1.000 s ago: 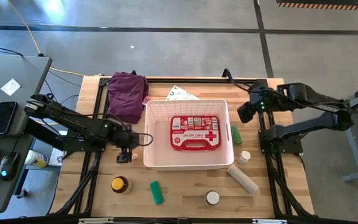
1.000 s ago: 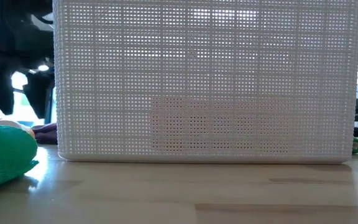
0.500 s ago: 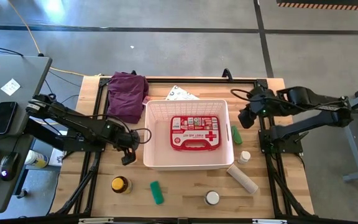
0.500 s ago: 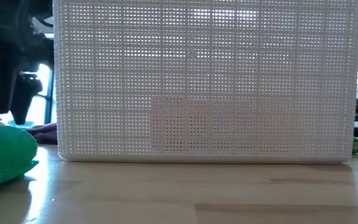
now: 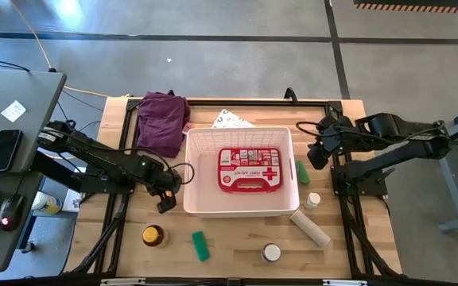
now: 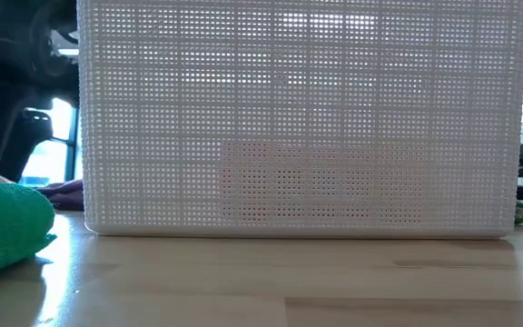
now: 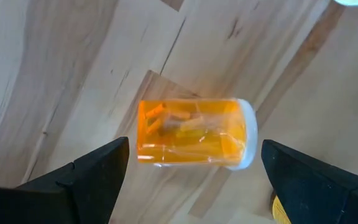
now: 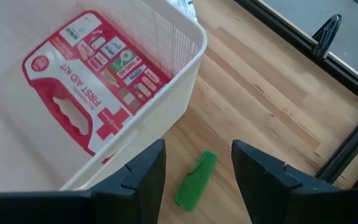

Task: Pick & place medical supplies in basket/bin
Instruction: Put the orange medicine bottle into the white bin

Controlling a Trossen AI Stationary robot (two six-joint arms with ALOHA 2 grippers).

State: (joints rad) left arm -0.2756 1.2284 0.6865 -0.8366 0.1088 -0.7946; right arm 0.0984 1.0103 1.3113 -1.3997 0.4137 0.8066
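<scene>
Your left gripper (image 7: pixel 191 180) hangs wide open and empty over a small amber plastic pill bottle (image 7: pixel 194 134) lying beside the white slotted plastic basket (image 5: pixel 238 210); judged next, lower and close; your right gripper (image 8: pixel 197 165), part-open, holds nothing

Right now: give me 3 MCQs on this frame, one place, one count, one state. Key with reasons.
1. Where is the red first-aid pouch?
A. inside the white basket
B. on the purple cloth
C. beside the amber bottle

2. How many supplies lie inside the basket?
A. none
B. one
C. three

3. How is the left gripper?
A. shut on the orange vial
B. open, holding nothing
C. shut on the basket rim

Answers:
1 A, the high view shows the pouch flat on the basket floor.
2 B, only the pouch is in it.
3 B, the left wrist view shows the fingers spread to either side of the orange vial, which lies on the table.
</scene>
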